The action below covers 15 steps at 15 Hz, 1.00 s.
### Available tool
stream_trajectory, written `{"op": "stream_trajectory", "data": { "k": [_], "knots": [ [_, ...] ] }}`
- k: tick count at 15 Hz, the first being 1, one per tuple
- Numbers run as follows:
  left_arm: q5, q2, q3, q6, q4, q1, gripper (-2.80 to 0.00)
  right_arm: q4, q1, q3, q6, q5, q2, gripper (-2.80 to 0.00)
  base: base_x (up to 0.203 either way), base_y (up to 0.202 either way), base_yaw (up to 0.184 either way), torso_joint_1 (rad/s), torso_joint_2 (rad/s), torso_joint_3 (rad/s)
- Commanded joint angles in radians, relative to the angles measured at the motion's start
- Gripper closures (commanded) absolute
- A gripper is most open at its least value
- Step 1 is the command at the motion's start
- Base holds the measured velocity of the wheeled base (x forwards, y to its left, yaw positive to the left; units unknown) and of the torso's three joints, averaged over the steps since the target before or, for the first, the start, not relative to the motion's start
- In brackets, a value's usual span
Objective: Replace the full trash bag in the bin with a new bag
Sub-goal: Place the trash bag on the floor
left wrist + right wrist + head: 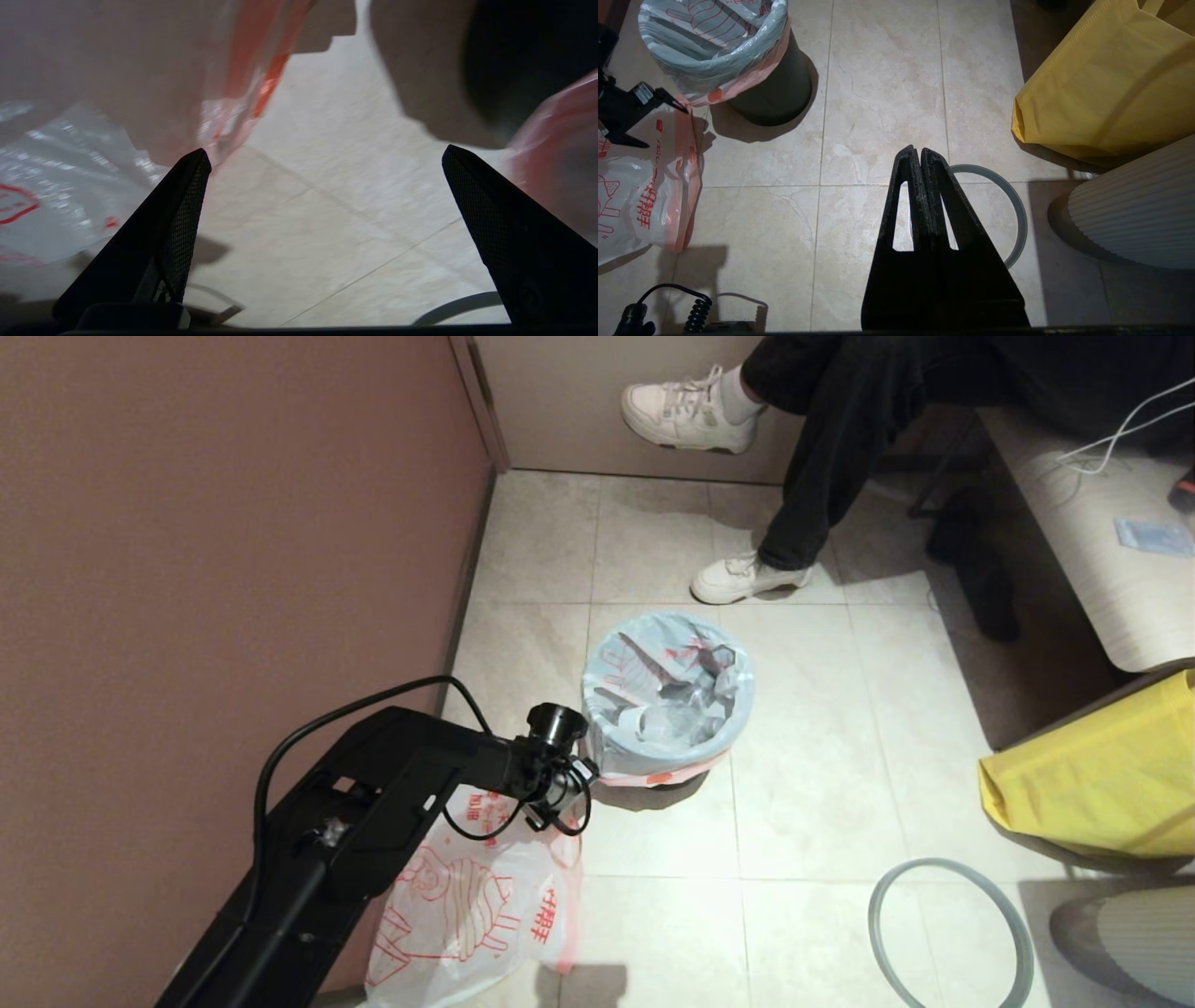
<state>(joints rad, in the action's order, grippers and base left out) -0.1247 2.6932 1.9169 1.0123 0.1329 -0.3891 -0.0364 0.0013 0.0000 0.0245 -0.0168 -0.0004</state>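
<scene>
The full trash bag [667, 695] sits inside the bin [777, 91], near the middle of the head view, its mouth folded out over the bin's top and crumpled clear waste showing within. The grey ring rim [952, 933] is already off and lies flat on the floor at about five o'clock from the bin, well apart from it. The new bag [467, 905] lies limp on the floor at about seven o'clock from the bin, against the wall, partly under the left arm.

So, judging by how things lie, only the ring has been removed; lifting the full bag out, lining the bin with the new one and refitting the ring all appear left to do.

The left gripper [322, 158] hangs low over bare tile between the new bag and the bin, at roughly eight o'clock from the bin, its jaws spread wide and holding nothing. The right gripper [920, 156] is parked above the ring with its jaws pressed together, empty.

The floor [812, 784] is pale beige stone-look tile with thin grout lines. A brown-pink wall [233, 523] runs along nine o'clock. At three to four o'clock stands a large yellow bag [1102, 775], and at twelve to one o'clock a seated person's legs [822, 457] in dark trousers and white sneakers, beside a pale bench [1102, 560].
</scene>
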Motion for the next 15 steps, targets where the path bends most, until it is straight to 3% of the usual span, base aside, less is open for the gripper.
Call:
{"op": "stream_trajectory", "data": {
  "k": [1, 7, 10, 12, 15],
  "knots": [
    [-0.003, 0.035, 0.035, -0.05, 0.106, 0.0, -2.8, 0.0, 0.0, 0.0, 0.0, 0.0, 0.0, 0.0, 0.0, 0.0, 0.0, 0.0, 0.0, 0.0],
    [-0.02, -0.024, 0.034, -0.088, 0.21, 0.004, -2.8, 0.0, 0.0, 0.0, 0.0, 0.0, 0.0, 0.0, 0.0, 0.0, 0.0, 0.0, 0.0, 0.0],
    [-0.079, -0.05, 0.028, -0.083, 0.288, -0.006, -2.8, 0.0, 0.0, 0.0, 0.0, 0.0, 0.0, 0.0, 0.0, 0.0, 0.0, 0.0, 0.0, 0.0],
    [-0.082, -0.086, 0.027, -0.058, 0.327, -0.017, -2.8, 0.0, 0.0, 0.0, 0.0, 0.0, 0.0, 0.0, 0.0, 0.0, 0.0, 0.0, 0.0, 0.0],
    [0.036, -0.14, 0.027, -0.047, 0.327, -0.019, -2.8, 0.0, 0.0, 0.0, 0.0, 0.0, 0.0, 0.0, 0.0, 0.0, 0.0, 0.0, 0.0, 0.0]
  ]
}}
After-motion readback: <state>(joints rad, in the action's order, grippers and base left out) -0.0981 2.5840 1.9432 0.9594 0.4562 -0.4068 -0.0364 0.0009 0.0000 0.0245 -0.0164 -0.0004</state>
